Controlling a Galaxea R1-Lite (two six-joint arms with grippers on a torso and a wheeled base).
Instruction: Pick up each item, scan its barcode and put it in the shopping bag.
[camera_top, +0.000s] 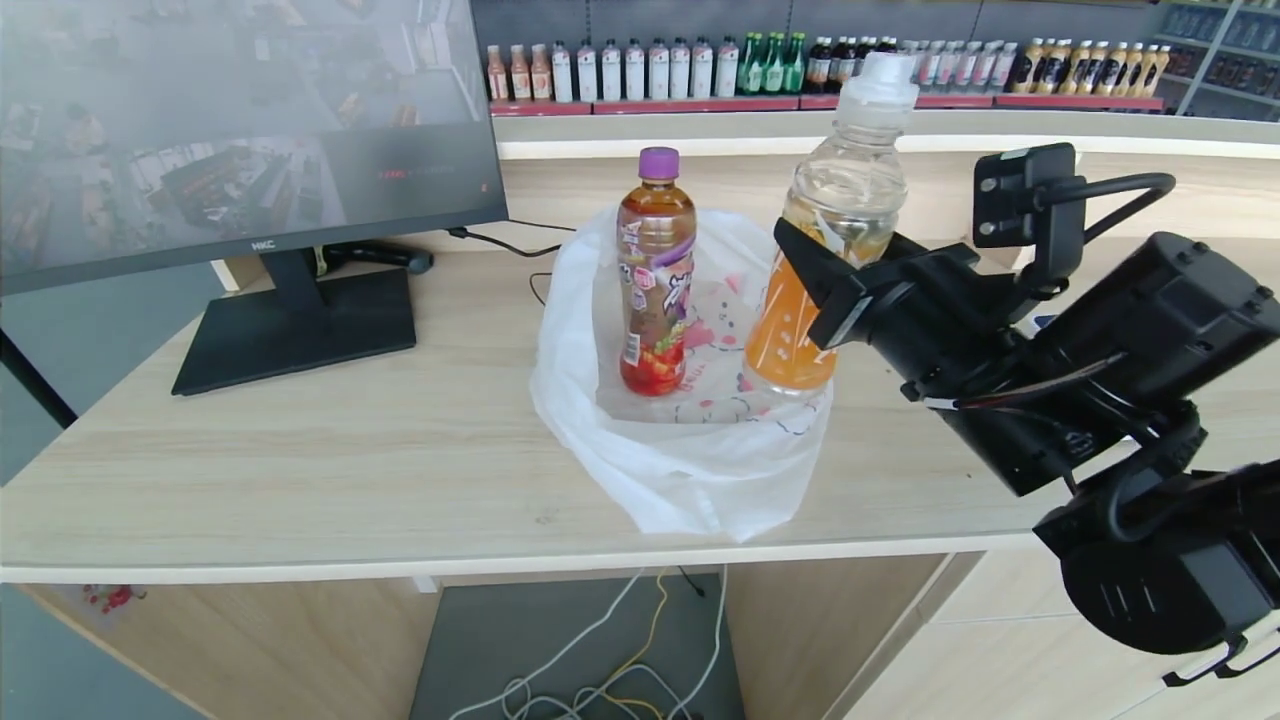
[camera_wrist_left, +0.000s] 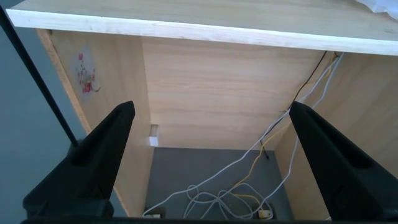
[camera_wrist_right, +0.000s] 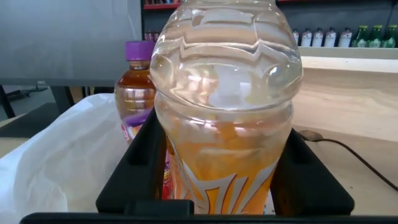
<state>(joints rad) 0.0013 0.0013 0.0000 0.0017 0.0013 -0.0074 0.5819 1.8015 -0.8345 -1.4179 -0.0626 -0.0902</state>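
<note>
Orange-labelled bottle (camera_top: 795, 335) (camera_wrist_right: 227, 124) with a white cap stands upright between the jaws of the right gripper (camera_top: 835, 275) (camera_wrist_right: 224, 174), which are clamped on its body at about mid-height. Its base is low inside the open mouth of the white shopping bag (camera_top: 680, 480) (camera_wrist_right: 56, 162); whether it rests on the bag's floor cannot be told. A purple-capped bottle (camera_top: 655, 290) (camera_wrist_right: 138, 93) stands upright in the same bag on the robot's left of it, with a narrow gap between the two. The bag's front fold lies close to the front edge of the desk (camera_top: 300, 450) (camera_wrist_left: 186, 25). Bare wood lies between the bag and the monitor (camera_top: 240, 120) stand. The left gripper (camera_wrist_left: 209, 118) hangs below the desk's front edge, jaws wide apart and holding nothing, facing the open bay where cables (camera_top: 600, 660) (camera_wrist_left: 236, 180) trail down.
</note>
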